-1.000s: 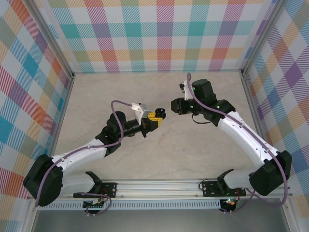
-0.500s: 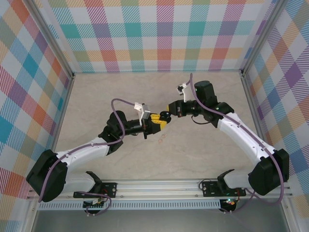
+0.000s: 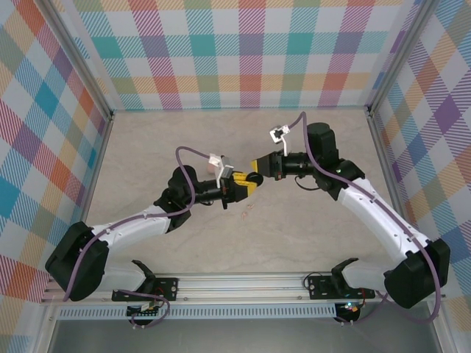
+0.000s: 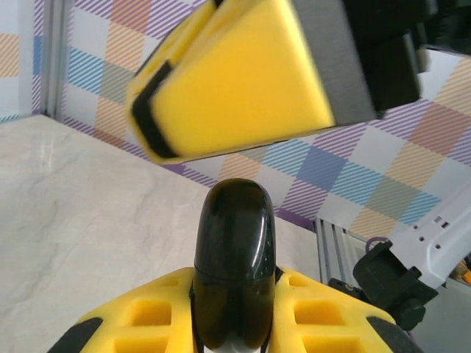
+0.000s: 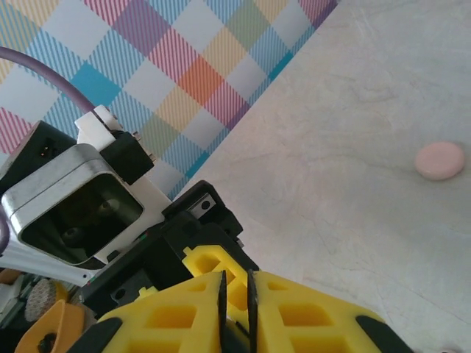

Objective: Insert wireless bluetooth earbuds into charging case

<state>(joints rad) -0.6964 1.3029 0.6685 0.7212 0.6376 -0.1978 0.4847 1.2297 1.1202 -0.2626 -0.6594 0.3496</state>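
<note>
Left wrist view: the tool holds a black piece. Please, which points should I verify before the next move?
1. Left tool shut on the black piece: ok.
2. Right tool shut: ok; holding something: cannot tell.
3. Pink piece lies free on the table: ok.
4. Case open for insertion: cannot tell.
5. Tools clear of each other: cannot tell, tips very close.

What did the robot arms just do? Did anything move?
The right tool swung left until its yellow tip almost meets the left tool, which edged right toward it. Nothing was grabbed or let go. The left tool still pinches the black charging case, the right tool stays shut, and the pink piece lies on the table as before.
</note>
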